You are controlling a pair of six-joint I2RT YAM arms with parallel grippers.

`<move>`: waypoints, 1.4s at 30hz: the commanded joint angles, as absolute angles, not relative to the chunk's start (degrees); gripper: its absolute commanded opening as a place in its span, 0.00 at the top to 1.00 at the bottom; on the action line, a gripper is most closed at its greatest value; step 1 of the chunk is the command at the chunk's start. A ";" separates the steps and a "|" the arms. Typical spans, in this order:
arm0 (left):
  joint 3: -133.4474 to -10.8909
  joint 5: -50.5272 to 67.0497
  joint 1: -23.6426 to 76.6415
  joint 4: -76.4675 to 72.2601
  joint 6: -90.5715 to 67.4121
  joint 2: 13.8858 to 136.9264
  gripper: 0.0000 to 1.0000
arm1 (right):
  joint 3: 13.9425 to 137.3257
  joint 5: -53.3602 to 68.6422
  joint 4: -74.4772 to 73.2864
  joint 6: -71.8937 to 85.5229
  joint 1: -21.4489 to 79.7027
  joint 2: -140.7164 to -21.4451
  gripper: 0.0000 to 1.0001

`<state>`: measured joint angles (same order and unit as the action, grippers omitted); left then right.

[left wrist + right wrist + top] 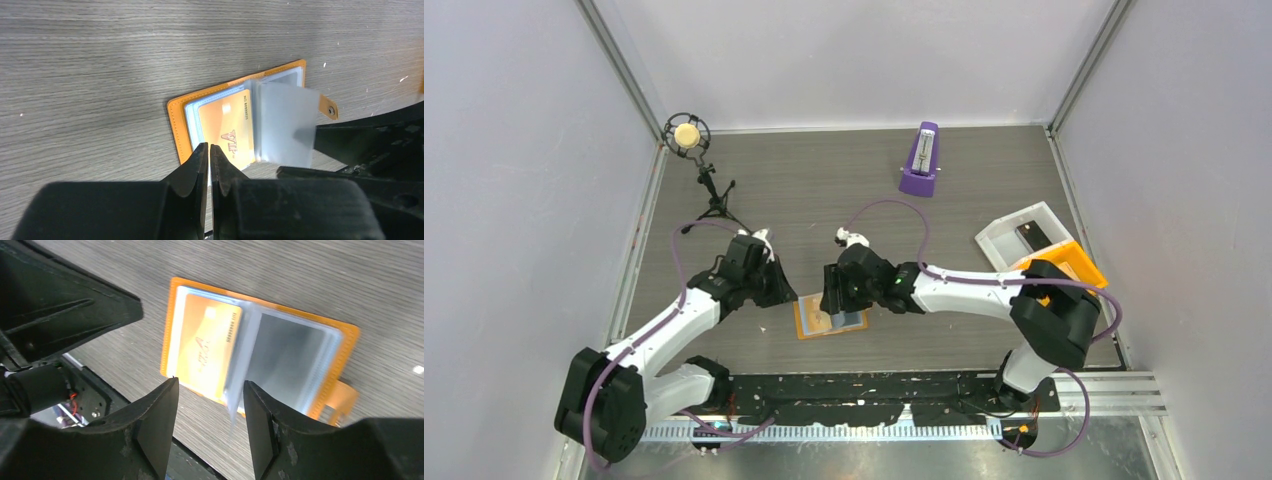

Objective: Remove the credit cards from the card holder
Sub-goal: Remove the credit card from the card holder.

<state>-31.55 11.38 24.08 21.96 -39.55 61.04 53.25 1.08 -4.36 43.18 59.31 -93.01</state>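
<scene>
Card holder (pixel 829 318) (pixel 175 120) (pixel 172 315): lies open and flat on the grey wood-grain table (pixel 844 190), orange cover down, between the two arms near the table's near edge.
Gold card (pixel 227 132) (pixel 202 347): sits inside the pocket page nearest the left arm, face up, marked "VIP", under clear plastic.
Clear sleeve (pixel 285 125) (pixel 239 365): stands lifted off the stack of pocket pages, hinged at the middle fold, with its free edge reaching between the right fingers.
Snap tab (pixel 330 107) (pixel 345 395): sticks out from the cover's edge on the right arm's side.
Left gripper (pixel 776 288) (pixel 209 150): fingers pressed together with nothing seen between them; tips at the holder's edge beside the gold card; cannot tell if touching.
Right gripper (pixel 832 295) (pixel 210 385): jaws parted about halfway, poised over the holder's edge, straddling the lifted sleeve's edge without pinching it.
Metronome (pixel 921 160): purple, upright near the far wall, well apart from the holder.
Microphone (pixel 687 135): on a small tripod at the far left corner.
White bin (pixel 1004 240): at the right side, holds a black card (pixel 1035 236).
Orange bin (pixel 1079 262): just beside the white bin, partly hidden behind the right arm.
</scene>
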 commanded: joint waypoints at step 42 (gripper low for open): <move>-26.89 15.29 23.64 14.77 -39.16 69.12 0.95 | 47.27 9.02 11.14 44.91 55.02 -99.92 0.66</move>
